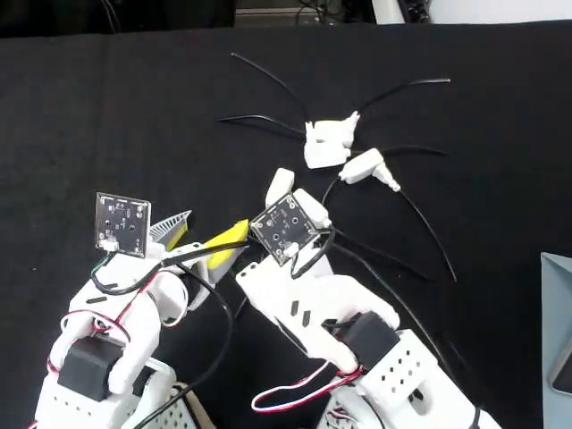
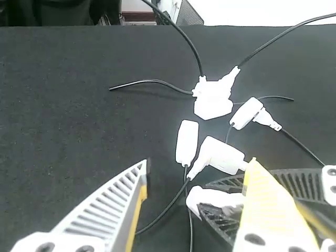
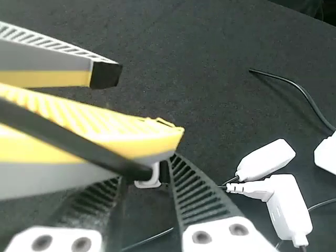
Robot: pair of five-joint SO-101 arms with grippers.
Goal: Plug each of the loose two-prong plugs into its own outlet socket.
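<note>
A white outlet block (image 1: 323, 143) (image 2: 211, 101) lies mid-table with black cords fanning out from it. One loose white plug (image 1: 366, 165) (image 2: 247, 112) rests just beside it. Two more white plugs (image 2: 187, 142) (image 2: 220, 155) lie closer to the arms, also in the right wrist view (image 3: 265, 160) (image 3: 286, 203). My left gripper (image 1: 214, 225) (image 2: 197, 165) (image 3: 144, 105) is open, its yellow finger (image 2: 268, 205) lying across the right gripper. My right gripper (image 3: 149, 176) (image 2: 203, 202), with black ribbed fingers, is shut on a small white plug (image 3: 147, 182) (image 2: 197, 195) well above the cloth.
Black cords (image 1: 420, 223) trail over the black tablecloth (image 1: 134, 116) toward the right and far side. A grey-blue object (image 1: 559, 331) sits at the right edge. The right arm's camera board (image 1: 286, 223) hides its fingers from above.
</note>
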